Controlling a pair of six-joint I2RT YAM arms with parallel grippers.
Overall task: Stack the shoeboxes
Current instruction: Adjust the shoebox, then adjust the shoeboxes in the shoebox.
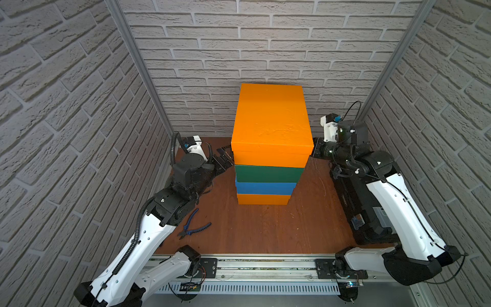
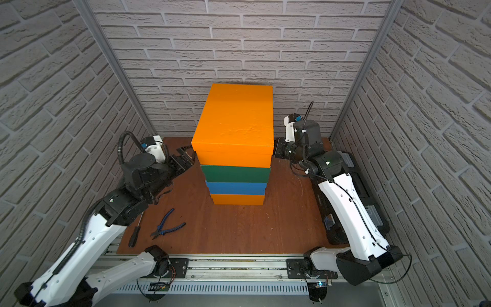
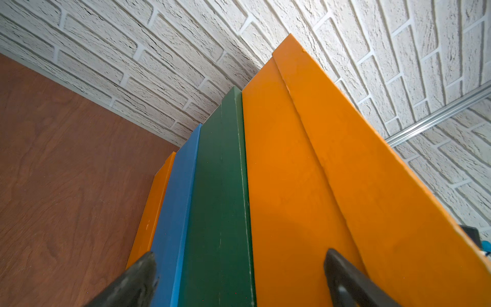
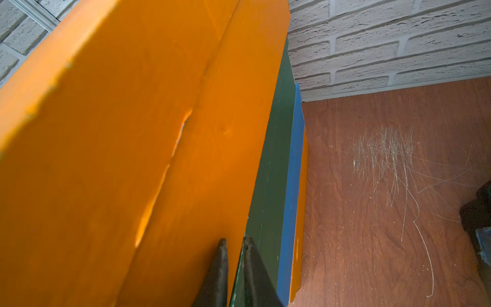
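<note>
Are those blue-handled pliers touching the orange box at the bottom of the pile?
Apart. Both top views show a wide stretch of bare wooden table between the pliers and the bottom orange box.

We see the four shoeboxes in one upright stack on the wooden tabletop [image 1: 265, 231]. The bottom orange box [image 1: 263, 200] carries the blue box [image 1: 265, 187], then the dark green box [image 1: 268, 174], then the top orange box [image 1: 271, 119]. All lids are on and the sides are roughly aligned.
</note>
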